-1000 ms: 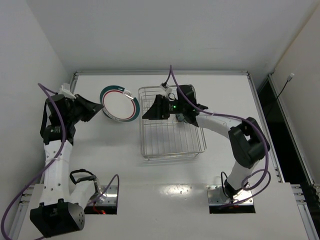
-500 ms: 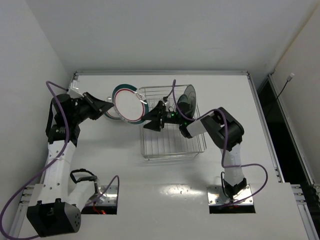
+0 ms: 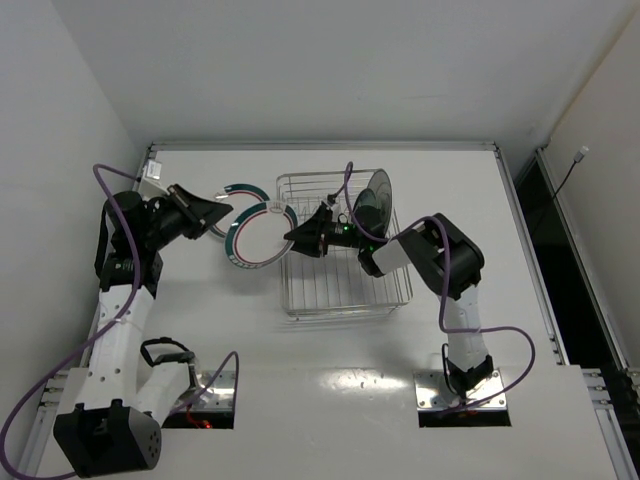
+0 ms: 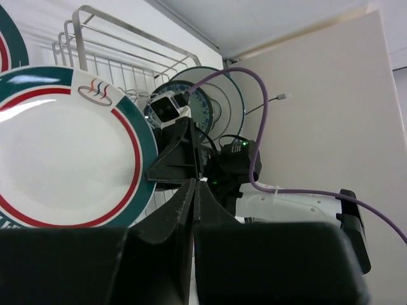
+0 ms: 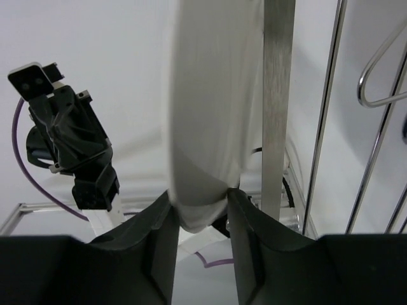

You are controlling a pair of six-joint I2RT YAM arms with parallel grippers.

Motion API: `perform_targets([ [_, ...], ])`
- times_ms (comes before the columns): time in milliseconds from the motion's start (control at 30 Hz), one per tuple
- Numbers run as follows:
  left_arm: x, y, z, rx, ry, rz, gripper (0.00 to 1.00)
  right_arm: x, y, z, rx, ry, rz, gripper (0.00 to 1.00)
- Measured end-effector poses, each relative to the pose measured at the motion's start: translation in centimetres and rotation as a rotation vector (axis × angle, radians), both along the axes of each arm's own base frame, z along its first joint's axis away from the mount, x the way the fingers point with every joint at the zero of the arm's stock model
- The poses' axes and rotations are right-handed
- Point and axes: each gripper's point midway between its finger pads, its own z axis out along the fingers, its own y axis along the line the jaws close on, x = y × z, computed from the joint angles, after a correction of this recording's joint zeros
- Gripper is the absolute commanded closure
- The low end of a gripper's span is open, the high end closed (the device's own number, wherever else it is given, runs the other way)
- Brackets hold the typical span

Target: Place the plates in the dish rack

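Gripping teal-rimmed plate (image 3: 256, 236) by edge with right end effector (image 5: 201, 213), clamped tight, left of rack (image 3: 345, 292), centre frame. Left end effector (image 4: 194, 189) pinched together, empty, beside plate.

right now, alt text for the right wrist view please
The right pincer clamps the lower rim of a plate seen edge-on and blurred. Wires of the dish rack rise right of it, and the left arm shows far off at left.
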Motion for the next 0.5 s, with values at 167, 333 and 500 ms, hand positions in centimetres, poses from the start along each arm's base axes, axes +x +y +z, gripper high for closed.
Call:
perform_targets([
  [167, -0.01, -0.06, 0.13, -0.003, -0.004, -0.003, 1.00, 0.07, 0.01, -0.14, -0.003, 0.016, -0.005, 0.94],
  [333, 0.02, -0.07, 0.05, -0.003, -0.008, -0.005, 1.00, 0.43, -0.33, -0.27, -0.001, 0.029, -0.027, 1.00],
  [500, -0.01, -0.01, -0.60, 0.010, 0.000, -0.006, 1.00, 0.51, -0.69, -0.63, -0.013, 0.040, -0.034, 1.00],
])
